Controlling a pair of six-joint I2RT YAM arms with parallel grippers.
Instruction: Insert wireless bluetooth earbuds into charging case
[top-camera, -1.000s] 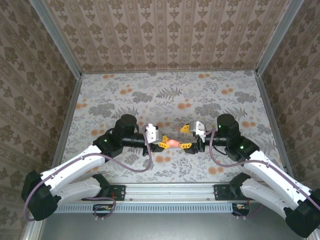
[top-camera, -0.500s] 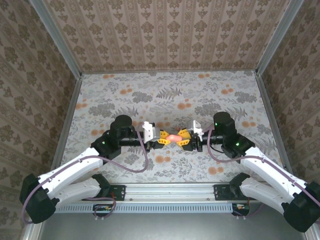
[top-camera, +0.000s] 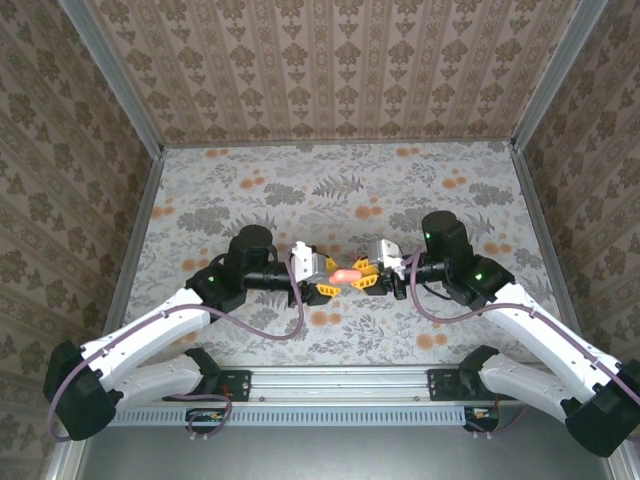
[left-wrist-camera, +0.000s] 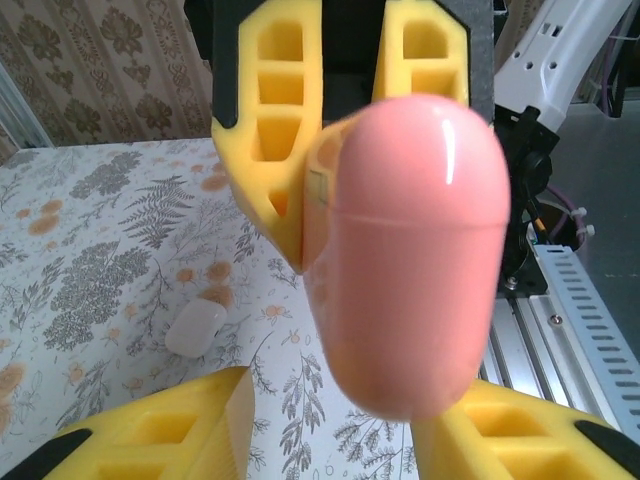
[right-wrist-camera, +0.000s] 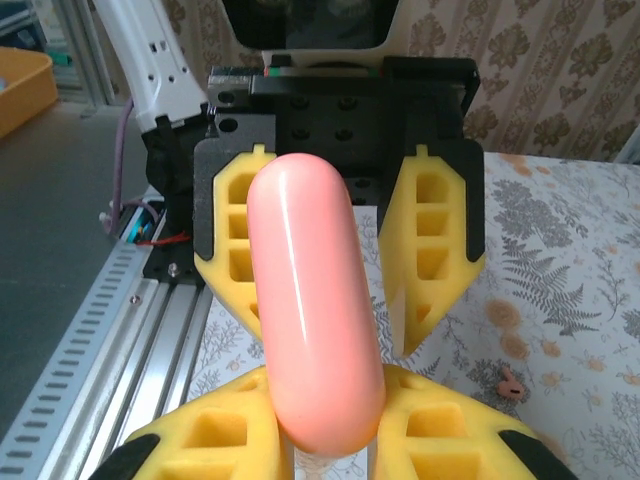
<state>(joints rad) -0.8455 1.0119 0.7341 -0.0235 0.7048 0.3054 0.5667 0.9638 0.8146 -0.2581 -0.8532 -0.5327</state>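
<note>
Because the charging case (top-camera: 346, 273) is glossy and rounded on all sides, I judge it to be slippery, and also light and stiff, as a small plastic shell normally is. It is in the air above the middle of the worktop (top-camera: 300, 190), between the two hands. The right hand (top-camera: 362, 277) is closed tightly on one end of it, and the other end points to the left hand (top-camera: 328, 281). The left hand is partly open: its yellow fingers stand on both sides of the free end, and on at least one side there is a gap, so it does not press the case.

In the left wrist view a thin seam goes around the case, and the lid looks closed. A good hold is probably across the flatter sides below this seam, so that the lid part remains free to open. A hold on the round ends could let the case slip out.

One earbud (right-wrist-camera: 512, 381) lies on the worktop near the hands. It is very small and surely very light, so the fingertips could easily push it away. A white pebble-like object (left-wrist-camera: 196, 328) also lies on the worktop.
</note>
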